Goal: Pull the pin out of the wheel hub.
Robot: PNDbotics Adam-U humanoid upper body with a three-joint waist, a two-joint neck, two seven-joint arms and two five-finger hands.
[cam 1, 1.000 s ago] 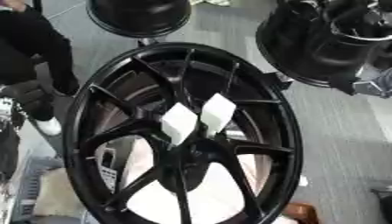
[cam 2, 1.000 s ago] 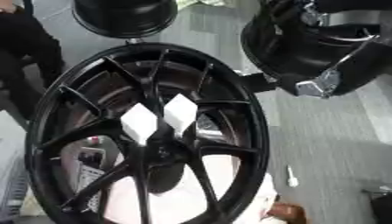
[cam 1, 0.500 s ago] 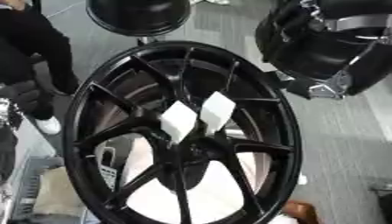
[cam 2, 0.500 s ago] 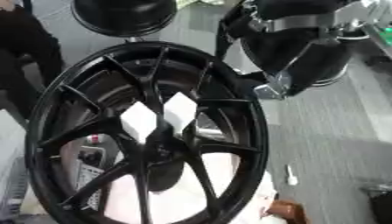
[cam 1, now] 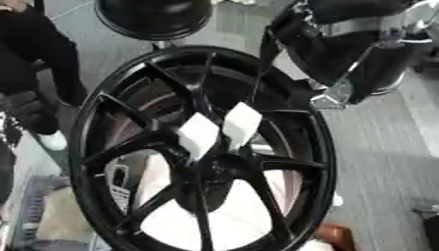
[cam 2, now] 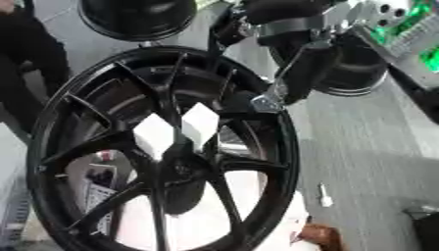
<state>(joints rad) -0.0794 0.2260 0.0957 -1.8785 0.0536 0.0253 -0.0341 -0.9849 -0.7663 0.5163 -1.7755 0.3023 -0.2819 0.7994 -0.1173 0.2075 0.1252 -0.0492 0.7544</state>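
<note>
I see the black wheel hub [cam 1: 202, 152] filling the middle, spokes facing me. My right hand [cam 2: 296, 73] comes in from the upper right, over the rim's upper right edge; I cannot tell how its fingers sit. Two white tabs [cam 1: 219, 130] stand at the hub's centre; I cannot make out the pin itself.

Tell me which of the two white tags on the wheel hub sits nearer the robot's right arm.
The right-hand white tag, higher on the wheel hub. The other tag lies lower left, farther from the right arm entering top right.
</note>
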